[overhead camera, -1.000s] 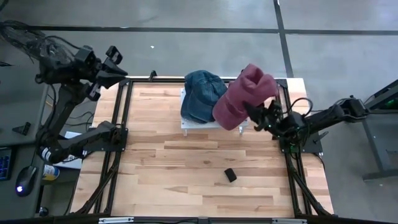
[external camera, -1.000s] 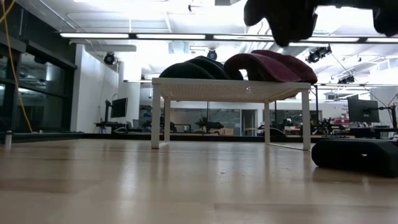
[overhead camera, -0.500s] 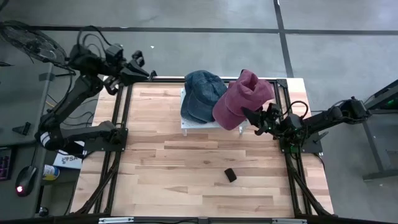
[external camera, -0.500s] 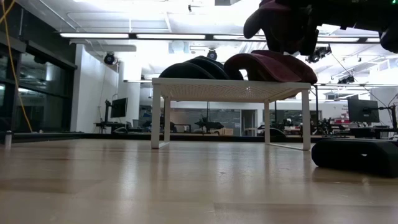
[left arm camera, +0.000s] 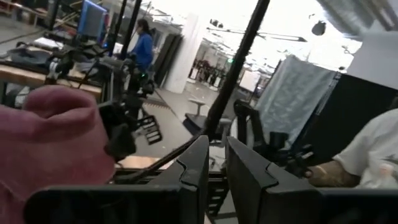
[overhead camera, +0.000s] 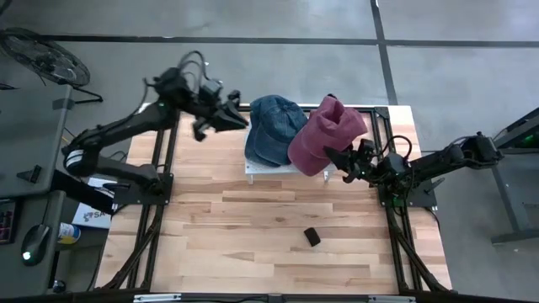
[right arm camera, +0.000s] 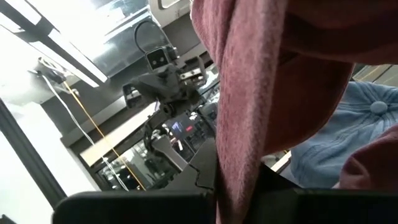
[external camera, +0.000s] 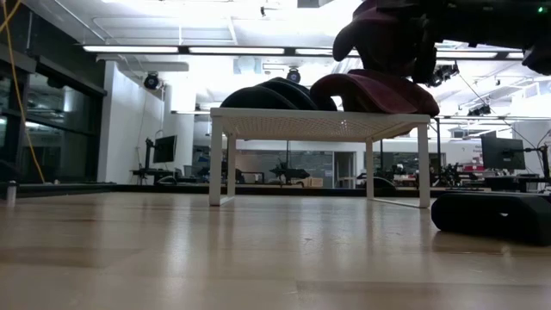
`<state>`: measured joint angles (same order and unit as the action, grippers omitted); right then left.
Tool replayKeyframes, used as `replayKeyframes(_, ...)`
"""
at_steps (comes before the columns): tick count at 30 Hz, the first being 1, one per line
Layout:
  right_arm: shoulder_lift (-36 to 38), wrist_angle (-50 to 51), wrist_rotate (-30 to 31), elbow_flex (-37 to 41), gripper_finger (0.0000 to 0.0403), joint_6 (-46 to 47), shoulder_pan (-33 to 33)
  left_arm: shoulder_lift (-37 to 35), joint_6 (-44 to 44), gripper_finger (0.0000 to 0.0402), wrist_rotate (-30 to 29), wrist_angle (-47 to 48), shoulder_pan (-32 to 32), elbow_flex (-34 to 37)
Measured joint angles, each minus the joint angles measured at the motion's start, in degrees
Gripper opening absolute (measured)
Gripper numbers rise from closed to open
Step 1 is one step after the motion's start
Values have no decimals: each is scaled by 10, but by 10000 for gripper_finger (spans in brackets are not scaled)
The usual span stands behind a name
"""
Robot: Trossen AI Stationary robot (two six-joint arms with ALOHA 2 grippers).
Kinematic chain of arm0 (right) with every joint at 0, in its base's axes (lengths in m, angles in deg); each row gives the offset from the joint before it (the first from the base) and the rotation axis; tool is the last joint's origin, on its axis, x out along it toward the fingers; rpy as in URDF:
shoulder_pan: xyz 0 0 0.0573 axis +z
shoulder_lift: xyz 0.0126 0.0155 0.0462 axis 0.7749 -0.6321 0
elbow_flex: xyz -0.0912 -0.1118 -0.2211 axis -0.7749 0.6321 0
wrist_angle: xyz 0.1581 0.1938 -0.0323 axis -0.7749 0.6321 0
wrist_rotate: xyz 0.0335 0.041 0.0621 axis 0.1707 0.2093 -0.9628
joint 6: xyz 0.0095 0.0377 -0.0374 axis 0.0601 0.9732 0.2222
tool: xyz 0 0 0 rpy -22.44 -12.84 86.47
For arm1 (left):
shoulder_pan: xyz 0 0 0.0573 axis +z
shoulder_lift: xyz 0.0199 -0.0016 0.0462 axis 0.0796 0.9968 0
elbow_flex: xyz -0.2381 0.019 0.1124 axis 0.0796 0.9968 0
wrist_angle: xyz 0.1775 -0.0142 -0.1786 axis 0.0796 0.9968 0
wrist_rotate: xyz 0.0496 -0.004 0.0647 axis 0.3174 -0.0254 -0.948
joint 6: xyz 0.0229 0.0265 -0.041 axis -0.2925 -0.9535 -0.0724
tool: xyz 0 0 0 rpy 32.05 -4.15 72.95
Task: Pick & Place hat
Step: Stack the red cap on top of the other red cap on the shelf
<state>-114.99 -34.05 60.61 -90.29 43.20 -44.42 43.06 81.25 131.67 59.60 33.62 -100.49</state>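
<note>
Right hand (overhead camera: 341, 160) clamped on maroon hat (overhead camera: 324, 135); no readable writing anywhere.

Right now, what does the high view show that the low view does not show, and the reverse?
Only the high view shows the left gripper near the blue hat, that hat's blue colour, and both arms whole.

Only the low view shows the room behind.

Both show the maroon hat held above the white stand, pinched in the shut right gripper.
</note>
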Motion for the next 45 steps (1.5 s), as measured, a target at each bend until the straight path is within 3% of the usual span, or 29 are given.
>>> replayKeyframes(10,0,29,3,0,3,40,0,116,-39,53,-63,-130,-83,0)
replayKeyframes(18,0,61,2,0,4,75,0,188,-81,53,-158,-201,-130,0)
replayKeyframes(27,0,63,2,0,5,78,0,221,-185,53,-375,-112,-145,0)
replayKeyframes(41,0,63,-2,0,4,83,0,229,-382,53,-374,-72,-173,-4)
replayKeyframes(45,0,63,-1,0,8,89,0,234,-468,53,-390,1,-189,-27)
